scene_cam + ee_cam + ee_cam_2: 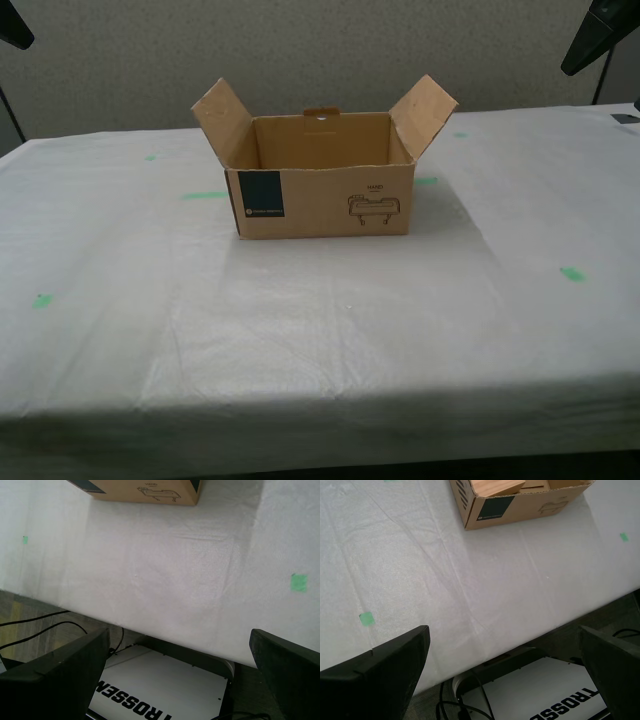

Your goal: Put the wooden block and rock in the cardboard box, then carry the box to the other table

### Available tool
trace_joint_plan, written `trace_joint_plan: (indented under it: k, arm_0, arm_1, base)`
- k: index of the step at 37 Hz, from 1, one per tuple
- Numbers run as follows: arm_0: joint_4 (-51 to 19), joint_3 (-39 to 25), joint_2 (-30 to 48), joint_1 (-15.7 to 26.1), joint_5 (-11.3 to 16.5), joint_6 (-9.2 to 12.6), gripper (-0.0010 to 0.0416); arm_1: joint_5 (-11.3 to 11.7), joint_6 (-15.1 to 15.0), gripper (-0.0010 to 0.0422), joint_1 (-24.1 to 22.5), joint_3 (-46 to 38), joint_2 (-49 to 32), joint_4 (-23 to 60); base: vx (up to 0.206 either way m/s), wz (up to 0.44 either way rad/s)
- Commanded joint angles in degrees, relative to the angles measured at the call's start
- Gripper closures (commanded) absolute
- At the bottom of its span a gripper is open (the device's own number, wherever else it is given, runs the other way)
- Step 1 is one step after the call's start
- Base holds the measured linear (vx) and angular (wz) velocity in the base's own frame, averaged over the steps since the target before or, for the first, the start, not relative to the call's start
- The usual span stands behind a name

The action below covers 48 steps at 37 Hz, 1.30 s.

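Showing only from second wrist view: wooden block point(496, 487) inside cardboard box point(520, 507).

"TROSSEN" on robot base point(150, 700).

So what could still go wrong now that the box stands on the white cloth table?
Little is left to go wrong, I think. The cardboard box sits on the other table, well back from its near edge, and both grippers are open and away from it. Two small risks:
1. The wooden block shows inside the box, but the rock is not visible in any view, so I cannot confirm it arrived.
2. The wrinkled cloth could drag if the box is pushed again.
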<state>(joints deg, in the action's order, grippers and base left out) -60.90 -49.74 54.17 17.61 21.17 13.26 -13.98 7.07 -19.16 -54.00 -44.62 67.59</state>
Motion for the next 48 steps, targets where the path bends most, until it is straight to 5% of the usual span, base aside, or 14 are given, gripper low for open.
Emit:
trace_joint_plan:
  k: [1,48]
  arm_0:
    - [0.04,-0.04,0.0,0.02,-0.04,0.07,0.0016]
    - [0.04,-0.04,0.0,0.02,-0.04,0.07,0.0016]
  arm_1:
    - [0.04,-0.04,0.0014,-0.02,-0.07,0.0,0.04]
    - [0.04,-0.55,0.0014,0.0,-0.07,0.0,-0.09]
  base:
    - [0.0,0.0]
    - [0.0,0.0]
